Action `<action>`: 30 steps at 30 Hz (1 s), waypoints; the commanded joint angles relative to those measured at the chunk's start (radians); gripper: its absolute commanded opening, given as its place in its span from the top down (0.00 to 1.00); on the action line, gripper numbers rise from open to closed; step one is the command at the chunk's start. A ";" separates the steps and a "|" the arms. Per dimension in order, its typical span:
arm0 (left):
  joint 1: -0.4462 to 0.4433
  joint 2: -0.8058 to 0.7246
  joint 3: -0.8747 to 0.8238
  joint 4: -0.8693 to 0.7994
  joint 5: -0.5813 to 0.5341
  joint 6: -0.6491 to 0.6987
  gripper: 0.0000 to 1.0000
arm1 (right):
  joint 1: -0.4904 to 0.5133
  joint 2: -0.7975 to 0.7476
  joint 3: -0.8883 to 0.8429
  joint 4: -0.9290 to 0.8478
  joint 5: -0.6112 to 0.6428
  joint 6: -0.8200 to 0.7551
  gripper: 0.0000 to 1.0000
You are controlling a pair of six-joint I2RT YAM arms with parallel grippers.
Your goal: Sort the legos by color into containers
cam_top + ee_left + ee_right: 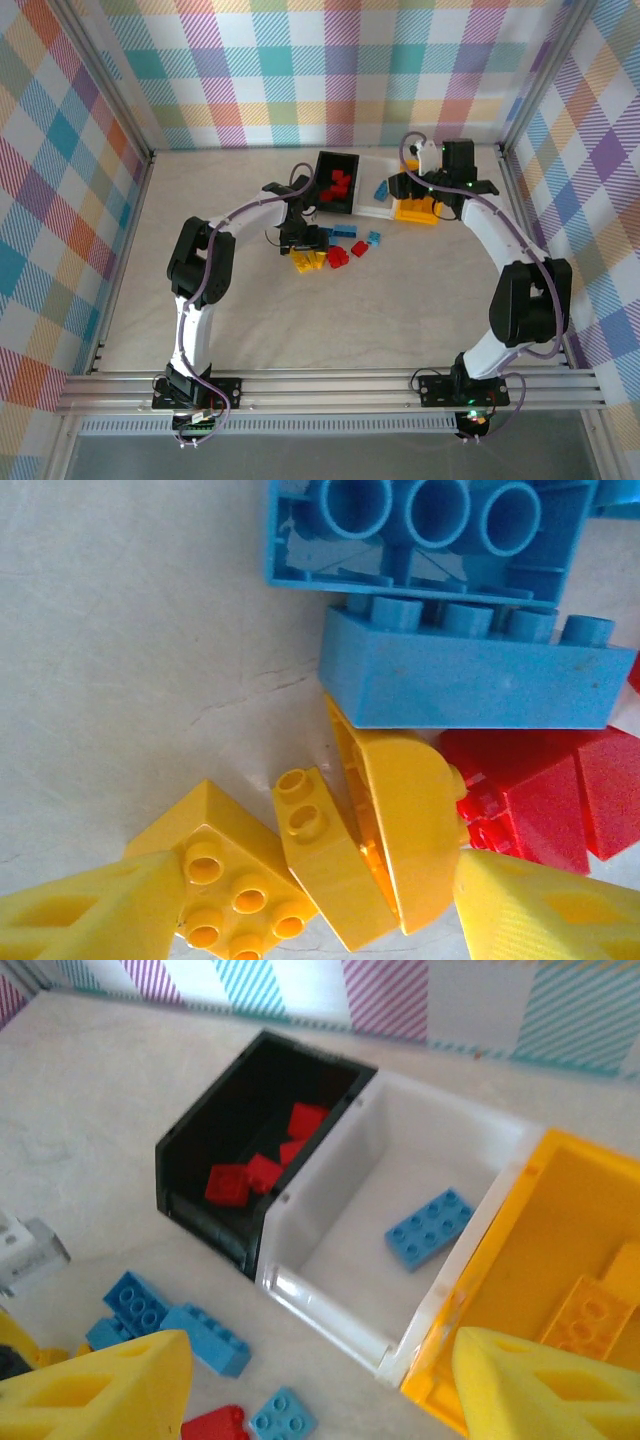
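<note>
My left gripper [303, 243] is low over the loose pile of legos [325, 255]. It stands open [320, 880], its yellow fingers [90, 910] straddling three yellow bricks: a square one [225, 880], a small sloped one [320, 855] and a curved one [415, 820]. Two blue bricks [470, 675] and a red one [540, 790] lie just beyond. My right gripper [425, 185] hangs open and empty [322, 1345] above the front walls of the white bin [330, 1210] and the yellow bin [540, 1250]. A blue plate [430, 1228] lies in the white bin. Red bricks [260, 1170] lie in the black bin [200, 1135].
The three bins stand side by side at the back: black [322, 165], white [370, 207], yellow [415, 212]. A yellow brick [590, 1320] lies in the yellow bin. Loose blue bricks [205, 1338] and a red one [215, 1425] sit in front of the bins. Checked walls enclose the table.
</note>
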 commanded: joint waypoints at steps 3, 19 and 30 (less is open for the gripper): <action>0.050 -0.030 -0.099 -0.063 -0.075 0.008 0.30 | 0.010 0.000 -0.016 -0.010 -0.048 0.014 0.32; 0.095 -0.239 -0.215 -0.081 -0.089 0.006 0.27 | 0.085 0.026 -0.015 -0.016 -0.090 0.015 0.32; 0.096 -0.283 -0.339 -0.021 -0.063 -0.134 0.26 | 0.122 0.046 -0.024 0.007 -0.146 0.023 0.32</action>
